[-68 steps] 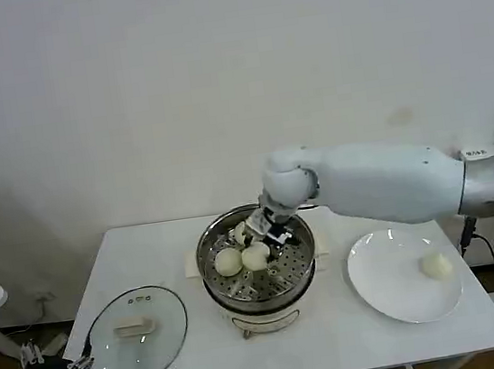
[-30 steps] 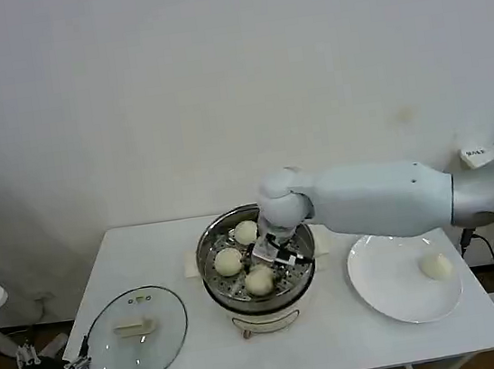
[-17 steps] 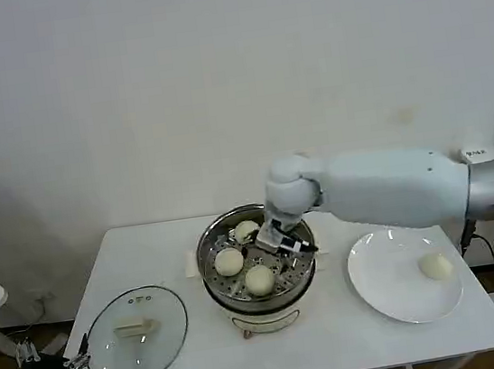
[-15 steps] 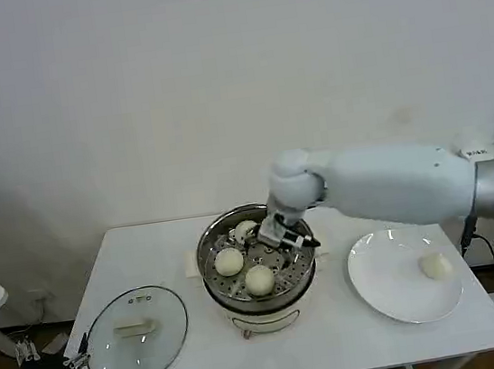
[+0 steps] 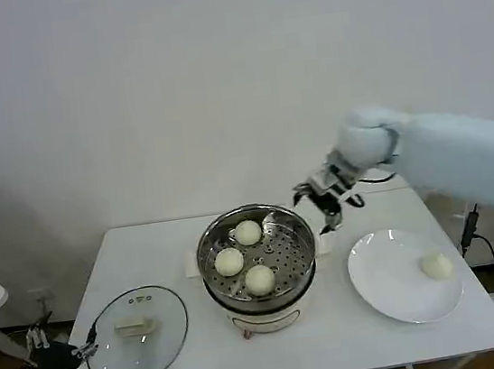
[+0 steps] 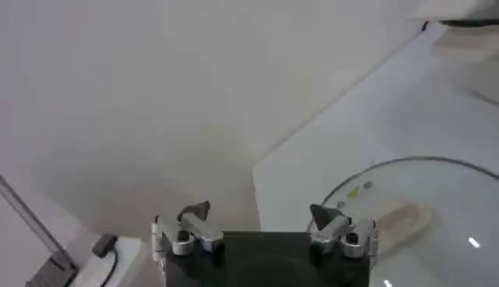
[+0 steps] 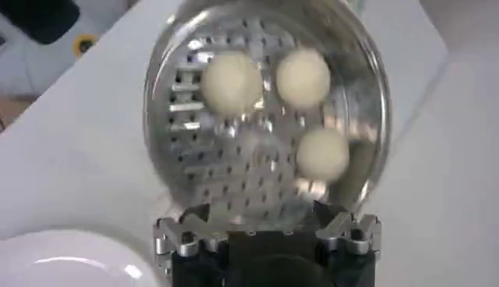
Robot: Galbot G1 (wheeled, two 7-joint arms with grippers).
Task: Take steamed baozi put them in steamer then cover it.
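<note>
Right gripper (image 5: 323,203) now lifted clear of the steamer (image 5: 257,258), hanging empty with fingers apart above the gap between steamer rim and plate (image 5: 408,274); half a second back sat low over the perforated tray, beside the far bun. Three steamed baozi (image 5: 247,233) resting apart on that tray in the open steamer at mid-tabletop (image 5: 340,336), none shifted since the previous frame. Fourth bun (image 5: 436,265) alone on the white plate at the right, untouched. Glass lid (image 5: 137,333) flat on the tabletop at the left, well apart from the steamer, cream handle up. Left gripper (image 6: 263,221) parked high beyond the tabletop's left corner, fingers spread, nothing between them, seen from its wrist view facing the lid (image 6: 413,226). Right arm cut off by the frame edge past the elbow. From the right wrist view, steamer (image 7: 265,129) and three buns (image 7: 231,84) somewhat smeared, near tray edge hidden behind the gripper body
</note>
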